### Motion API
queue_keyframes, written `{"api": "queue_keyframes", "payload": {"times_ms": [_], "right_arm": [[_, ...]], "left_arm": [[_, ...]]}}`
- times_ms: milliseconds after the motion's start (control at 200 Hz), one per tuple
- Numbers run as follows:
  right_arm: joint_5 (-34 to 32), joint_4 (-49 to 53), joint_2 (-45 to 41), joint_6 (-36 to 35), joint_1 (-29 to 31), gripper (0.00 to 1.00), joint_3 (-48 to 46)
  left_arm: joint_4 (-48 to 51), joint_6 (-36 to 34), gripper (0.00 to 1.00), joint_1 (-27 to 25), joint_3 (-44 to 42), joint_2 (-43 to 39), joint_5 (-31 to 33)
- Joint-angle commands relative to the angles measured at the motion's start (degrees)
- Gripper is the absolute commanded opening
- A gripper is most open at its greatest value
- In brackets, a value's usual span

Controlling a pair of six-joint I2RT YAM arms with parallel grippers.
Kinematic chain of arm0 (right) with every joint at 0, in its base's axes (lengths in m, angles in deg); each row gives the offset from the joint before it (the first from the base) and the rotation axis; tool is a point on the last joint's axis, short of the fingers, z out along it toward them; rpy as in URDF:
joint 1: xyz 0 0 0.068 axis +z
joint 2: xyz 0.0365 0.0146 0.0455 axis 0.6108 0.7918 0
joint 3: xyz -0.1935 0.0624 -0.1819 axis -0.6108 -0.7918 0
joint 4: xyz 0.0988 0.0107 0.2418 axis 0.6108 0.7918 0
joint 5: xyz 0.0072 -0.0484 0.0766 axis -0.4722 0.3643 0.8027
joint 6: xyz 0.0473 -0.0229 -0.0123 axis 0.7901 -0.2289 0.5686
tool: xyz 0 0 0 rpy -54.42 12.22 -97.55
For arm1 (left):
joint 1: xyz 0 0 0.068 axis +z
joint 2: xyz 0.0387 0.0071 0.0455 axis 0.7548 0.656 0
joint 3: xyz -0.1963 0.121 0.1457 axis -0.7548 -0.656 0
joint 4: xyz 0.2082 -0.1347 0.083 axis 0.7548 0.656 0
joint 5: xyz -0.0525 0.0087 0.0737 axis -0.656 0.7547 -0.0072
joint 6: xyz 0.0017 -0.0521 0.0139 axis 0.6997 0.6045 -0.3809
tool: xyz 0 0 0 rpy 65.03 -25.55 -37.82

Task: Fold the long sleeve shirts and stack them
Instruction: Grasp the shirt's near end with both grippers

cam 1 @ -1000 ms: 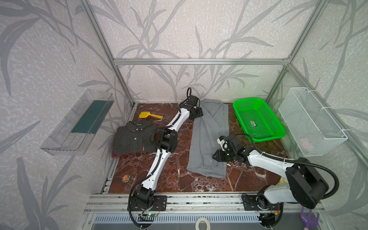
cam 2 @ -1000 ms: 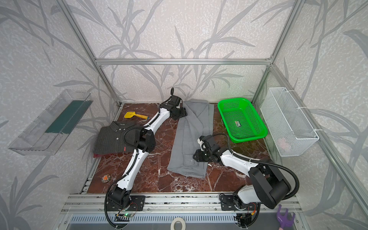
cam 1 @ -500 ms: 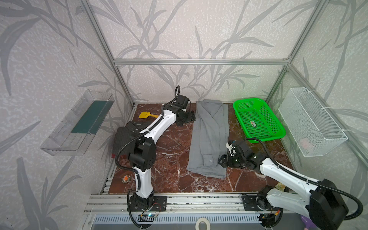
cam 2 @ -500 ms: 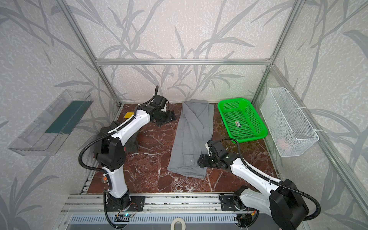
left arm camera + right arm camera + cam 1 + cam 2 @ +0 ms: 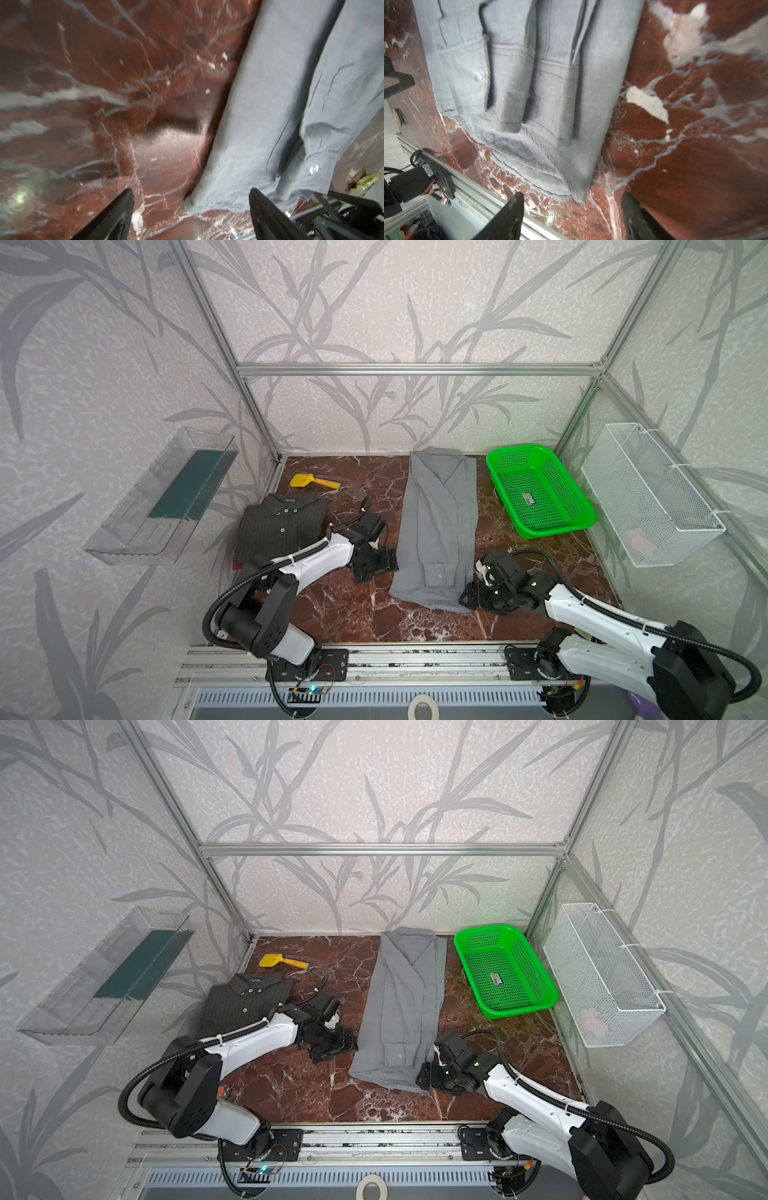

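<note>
From where I stand, the job looks more than half done. The green basket (image 5: 552, 532) sits on the table (image 5: 353, 614), and just beside it lies the grey shirt (image 5: 436, 531), stretched out in one long narrow strip. Its sides are turned in and both sleeves are laid down its length; in the right wrist view the two cuffs rest side by side just short of the hem.

Well apart from the basket, on the far side of the grey shirt, the dark pinstriped shirt (image 5: 282, 526) lies folded into a neat square with its collar showing. A sliver of the dark red garment (image 5: 237, 565) peeks out from under it, so I take that as the stack begun.

The left tool (image 5: 376, 566) hangs low over bare table just beside the long edge of the grey shirt that faces away from the basket. Its jaws are spread wide with nothing in them. The right tool (image 5: 471, 599) sits at the hem corner on the basket's side, its jaws also apart and empty, with the corner of the cloth just ahead of them.

What is left, as I judge it, is to take the hem, fold the strip across its length to about the size of the pinstriped one, then carry it over onto that pile.
</note>
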Motion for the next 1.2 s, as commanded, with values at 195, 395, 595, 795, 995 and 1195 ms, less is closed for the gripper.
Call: {"api": "queue_keyframes", "payload": {"times_ms": [195,395,595,795,995,1195], "right_arm": [[-0.59,-4.03,3.97,2.84,1.73,0.63,-2.21],[-2.52,-6.63,7.24,2.21,1.82,0.55,-2.54],[-1.34,-11.74,10.73,2.58,2.00,0.37,-4.35],[-1.70,-10.17,8.09,0.98,2.25,0.19,-4.36],[-1.89,-5.29,2.11,0.90,3.41,0.00,-4.01],[-2.93,3.46,-7.95,3.38,6.31,0.00,-2.56]], "left_arm": [[-6.91,5.35,0.84,-7.12,-7.35,0.38,-3.44],[-11.71,6.88,0.78,-7.45,-9.76,4.43,-4.32],[-15.32,7.08,0.62,-7.60,-10.75,7.98,-5.66],[-14.63,5.95,0.29,-7.65,-11.07,7.35,-5.09],[-14.44,9.21,0.01,-9.23,-12.37,3.77,-5.42],[-9.73,17.55,0.00,-14.17,-12.33,-7.36,-1.68]]}}
